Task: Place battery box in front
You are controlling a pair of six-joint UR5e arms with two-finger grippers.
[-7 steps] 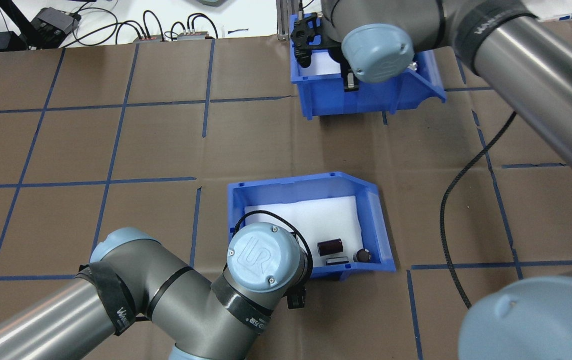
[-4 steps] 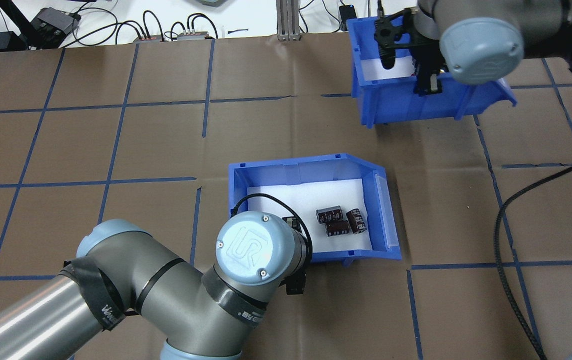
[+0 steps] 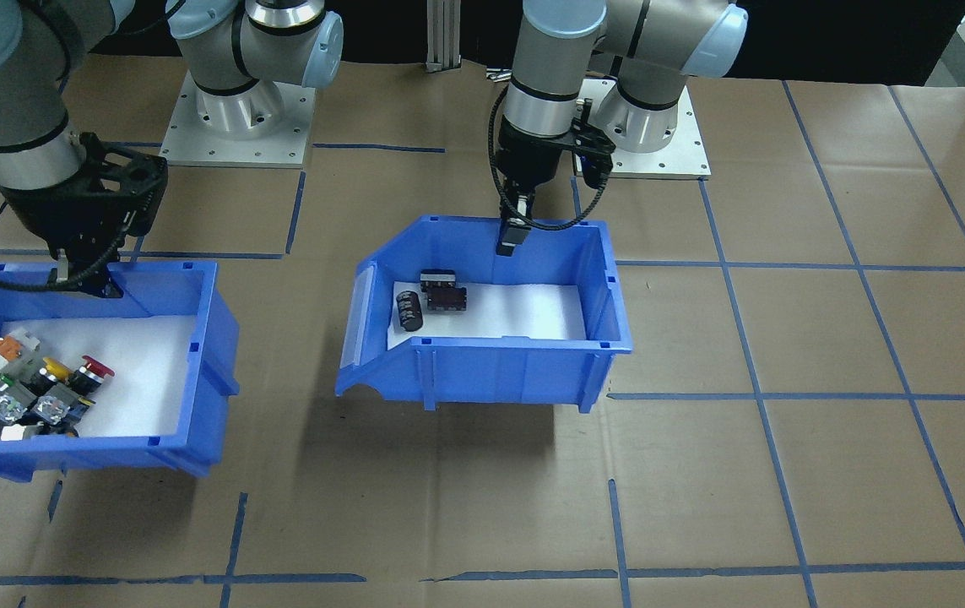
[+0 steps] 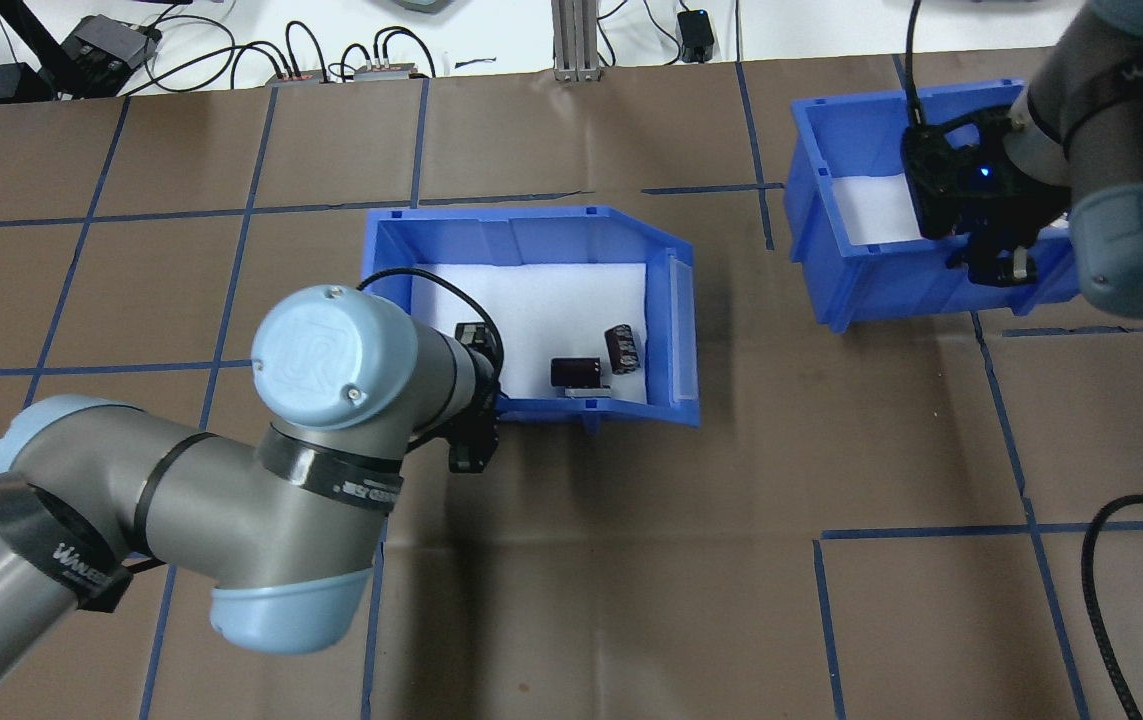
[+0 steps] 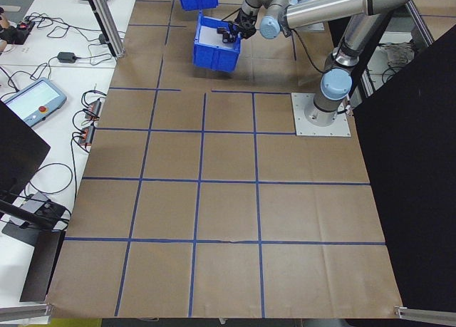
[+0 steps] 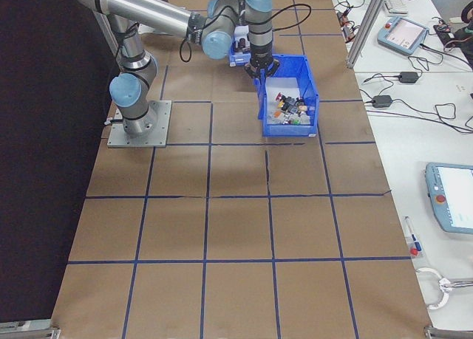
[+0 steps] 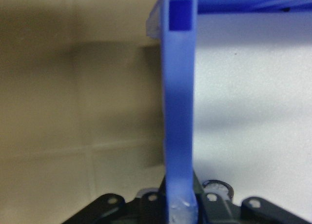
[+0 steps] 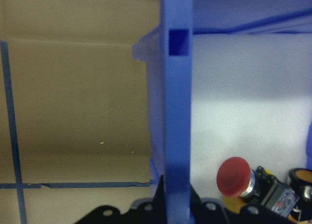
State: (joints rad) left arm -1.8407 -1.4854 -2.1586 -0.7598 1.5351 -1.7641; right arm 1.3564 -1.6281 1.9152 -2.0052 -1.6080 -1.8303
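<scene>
The battery box [image 3: 490, 371] is a blue bin with a white liner, hanging a little above the table's middle and casting a shadow below. Three dark cylinder and block pieces [image 3: 431, 302] lie inside it. My left gripper [image 3: 508, 243] is shut on its wall on the robot's side; the left wrist view shows that blue wall [image 7: 178, 112] clamped between the fingers. In the overhead view the battery box [image 4: 521, 225] is partly covered by my left wrist. My right gripper [image 3: 81, 281] is shut on the wall of the other blue bin [image 3: 195, 355], which holds coloured push-button switches [image 3: 26, 384].
Brown table cover with a blue tape grid [image 4: 811, 535]. Both arm bases [image 3: 237, 118] stand at the robot's edge. Cables and boxes [image 4: 331, 70] and an aluminium post [image 4: 571, 40] lie past the far edge. A black cable [image 4: 1091, 540] loops at the overhead's right.
The battery box, held by my left gripper, has travelled away from the robot and leftward in the overhead view. The switch bin, held by my right gripper, has swung to the right.
</scene>
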